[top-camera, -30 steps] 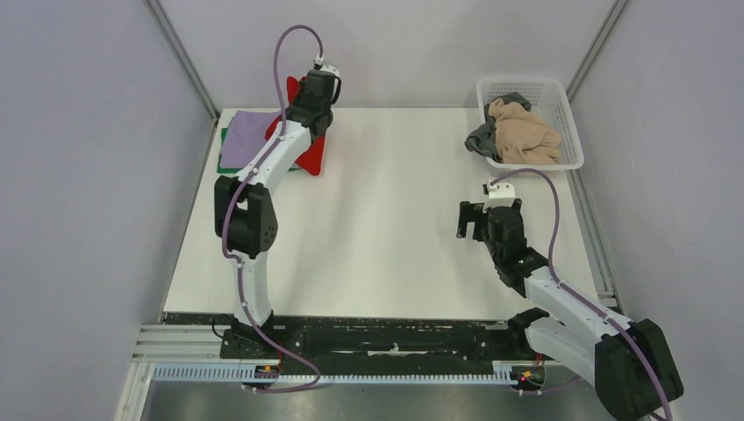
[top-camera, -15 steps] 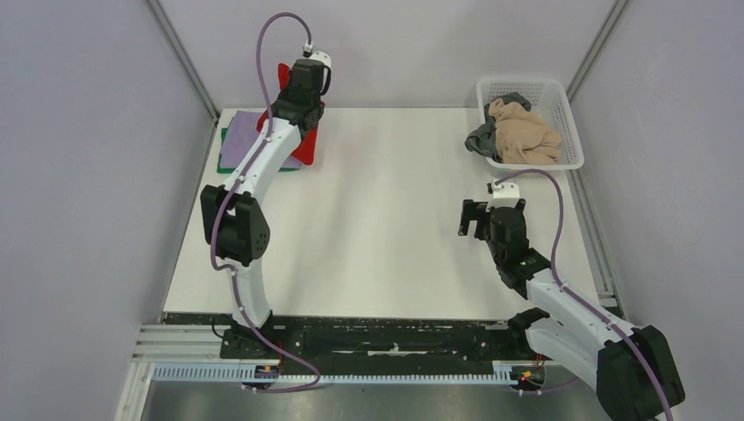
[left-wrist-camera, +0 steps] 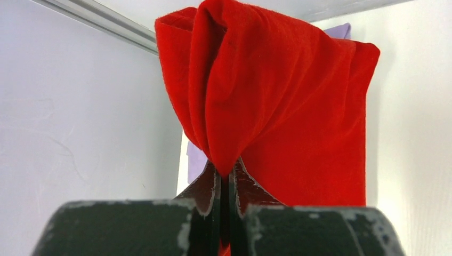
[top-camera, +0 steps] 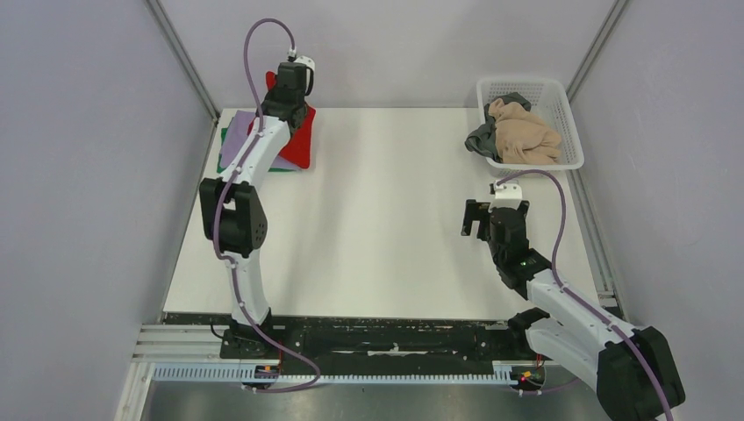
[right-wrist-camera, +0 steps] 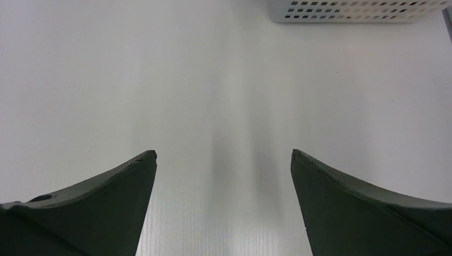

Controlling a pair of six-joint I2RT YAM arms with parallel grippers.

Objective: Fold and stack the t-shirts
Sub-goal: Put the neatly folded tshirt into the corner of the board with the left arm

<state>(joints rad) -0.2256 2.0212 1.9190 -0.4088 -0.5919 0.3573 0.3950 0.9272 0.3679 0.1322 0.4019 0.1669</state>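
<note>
My left gripper (top-camera: 282, 88) is at the table's far left corner, shut on a fold of the bright red t-shirt (top-camera: 298, 140). The shirt hangs from the jaws down over the stack. In the left wrist view the red t-shirt (left-wrist-camera: 277, 90) fills the middle, pinched at the left gripper (left-wrist-camera: 229, 173). The pale lilac t-shirt (top-camera: 239, 132) lies folded on the green t-shirt (top-camera: 225, 151), of which only an edge shows. A lilac patch (left-wrist-camera: 194, 162) shows behind the red cloth. My right gripper (top-camera: 484, 219) is open and empty above bare table at the right; it also shows in the right wrist view (right-wrist-camera: 224, 154).
A white lattice basket (top-camera: 561, 101) stands at the far right corner, holding a beige cloth (top-camera: 525, 133) and a dark grey cloth (top-camera: 481, 139). Its lower wall (right-wrist-camera: 362, 10) shows ahead of my right gripper. Grey walls close in on the table's left, far and right sides.
My left gripper has carried the red t-shirt further left and back, so that it now hangs over the lilac and green stack. My right arm has barely moved.
</note>
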